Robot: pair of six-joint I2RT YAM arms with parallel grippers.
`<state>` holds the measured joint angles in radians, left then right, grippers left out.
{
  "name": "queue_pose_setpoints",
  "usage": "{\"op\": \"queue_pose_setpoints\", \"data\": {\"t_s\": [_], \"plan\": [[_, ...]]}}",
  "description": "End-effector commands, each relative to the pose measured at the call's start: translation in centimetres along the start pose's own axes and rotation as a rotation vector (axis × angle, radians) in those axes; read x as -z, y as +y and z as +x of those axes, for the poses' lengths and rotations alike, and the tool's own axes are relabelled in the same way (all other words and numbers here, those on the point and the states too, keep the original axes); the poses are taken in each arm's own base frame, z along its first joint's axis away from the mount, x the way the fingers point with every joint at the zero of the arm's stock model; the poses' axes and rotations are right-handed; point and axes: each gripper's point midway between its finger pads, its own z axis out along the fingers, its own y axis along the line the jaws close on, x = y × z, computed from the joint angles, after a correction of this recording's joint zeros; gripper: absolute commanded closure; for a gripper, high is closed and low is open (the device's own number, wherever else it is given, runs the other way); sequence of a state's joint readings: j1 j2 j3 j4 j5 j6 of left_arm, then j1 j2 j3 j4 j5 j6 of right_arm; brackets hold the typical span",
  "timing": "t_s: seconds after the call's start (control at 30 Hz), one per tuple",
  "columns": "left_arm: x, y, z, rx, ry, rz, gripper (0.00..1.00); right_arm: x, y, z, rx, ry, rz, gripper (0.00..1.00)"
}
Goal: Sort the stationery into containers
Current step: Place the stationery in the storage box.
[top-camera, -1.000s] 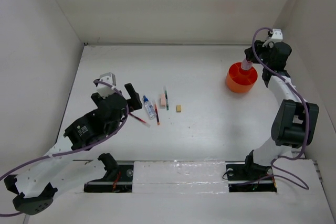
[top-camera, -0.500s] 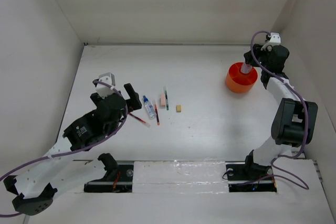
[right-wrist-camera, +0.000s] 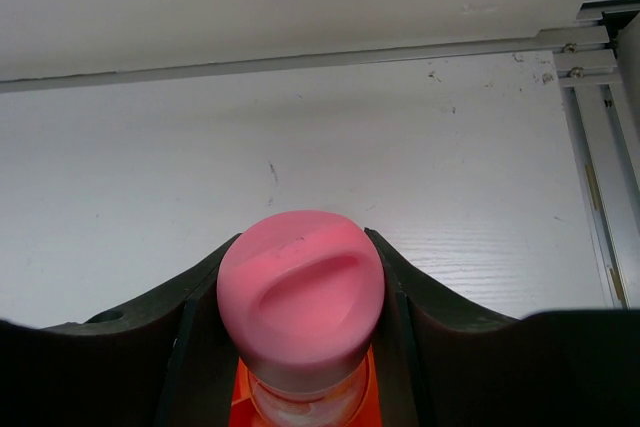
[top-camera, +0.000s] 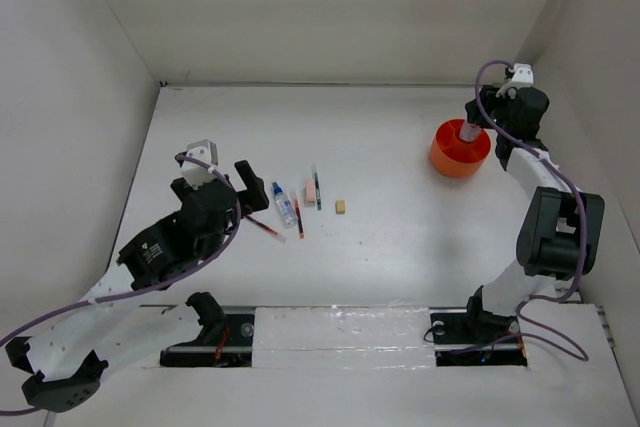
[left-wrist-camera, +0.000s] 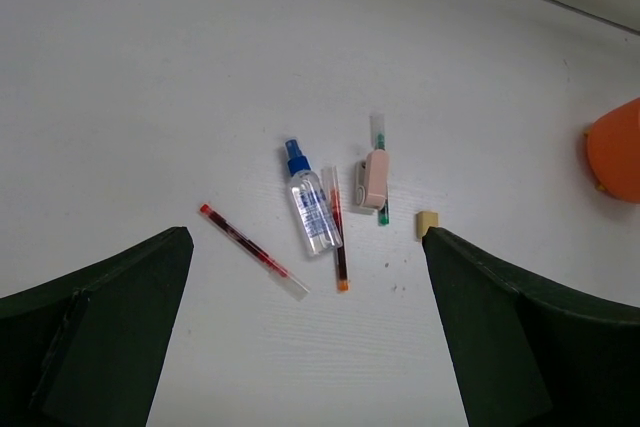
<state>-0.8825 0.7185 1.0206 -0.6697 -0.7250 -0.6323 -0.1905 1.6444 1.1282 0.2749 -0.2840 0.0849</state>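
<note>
Step in hand: placing the pink-capped cylinder (right-wrist-camera: pixel 300 287) into the orange tub (top-camera: pixel 450 164).

Right gripper (top-camera: pixel 472 125): jaws closed snug on the cylinder's body just under the cap, cylinder roughly upright. Its lower end sits inside the tub's rim in the top view. We cannot tell whether it touches the bottom, nor which compartment it is over, since the wrist view is filled by the cap.

Left gripper (top-camera: pixel 226 165): jaws spread wide, nothing between them, poised above the table (top-camera: pixel 380 137) near the loose items.

Not yet sorted, all lying well apart from the tub: clear bottle (left-wrist-camera: pixel 312 209), one red pen (left-wrist-camera: pixel 252 250) alone to its left, second red pen (left-wrist-camera: pixel 338 232) touching the bottle's other side, pink eraser (left-wrist-camera: pixel 372 179) lying beside the green pen (left-wrist-camera: pixel 381 209), tan cube (left-wrist-camera: pixel 427 224) just beside them.

Judgement: next, the right jaws should open only once the cylinder is low enough not to tip, then lift straight up. The left arm's nearest clean pick looks to be the lone red pen.
</note>
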Motion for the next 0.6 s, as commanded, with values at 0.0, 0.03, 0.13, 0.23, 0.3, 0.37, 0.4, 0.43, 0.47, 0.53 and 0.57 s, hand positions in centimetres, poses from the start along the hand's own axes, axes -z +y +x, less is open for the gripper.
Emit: {"op": "queue_pose_setpoints", "data": {"t_s": [0.0, 0.03, 0.13, 0.23, 0.3, 0.37, 0.4, 0.43, 0.47, 0.53, 0.57], "plan": [[0.0, -0.3, -0.4, 0.012, -0.020, 0.018, 0.00, -0.5, 0.7, -1.6, 0.047, -0.074, -0.016, 0.67], [0.0, -0.3, -0.4, 0.012, -0.020, 0.018, 0.00, -0.5, 0.7, -1.6, 0.047, -0.074, -0.016, 0.65], [0.2, -0.2, -0.6, 0.019, -0.026, 0.022, 0.00, -0.6, 1.1, -1.6, 0.058, -0.072, -0.025, 0.60], [0.2, -0.2, -0.6, 0.019, -0.026, 0.022, 0.00, -0.4, 1.9, -1.4, 0.060, -0.070, -0.046, 0.55], [0.2, -0.2, -0.6, 0.019, -0.026, 0.022, 0.00, -0.3, 2.3, -1.8, 0.074, -0.080, -0.043, 0.52], [0.2, -0.2, -0.6, 0.019, -0.026, 0.022, 0.00, -0.3, 2.1, -1.4, 0.071, -0.072, -0.033, 0.49], [0.4, -0.1, -0.8, 0.025, -0.031, 0.026, 0.00, -0.3, 2.1, -1.4, 0.071, -0.072, -0.033, 0.47], [0.4, -0.1, -0.8, 0.025, -0.031, 0.026, 0.00, -0.3, 1.9, -1.4, 0.071, -0.073, -0.023, 0.45], [0.4, -0.1, -0.8, 0.025, -0.031, 0.026, 0.00, -0.3, 1.9, -1.4, 0.071, -0.073, -0.023, 0.45], [0.2, 0.0, -0.4, 0.019, -0.026, 0.022, 0.00, -0.3, 1.6, -1.5, 0.061, -0.075, -0.006, 0.23], [0.4, 0.1, -0.6, 0.025, -0.031, 0.026, 0.00, -0.2, 1.6, -1.0, 0.059, -0.066, -0.005, 0.00]]}}
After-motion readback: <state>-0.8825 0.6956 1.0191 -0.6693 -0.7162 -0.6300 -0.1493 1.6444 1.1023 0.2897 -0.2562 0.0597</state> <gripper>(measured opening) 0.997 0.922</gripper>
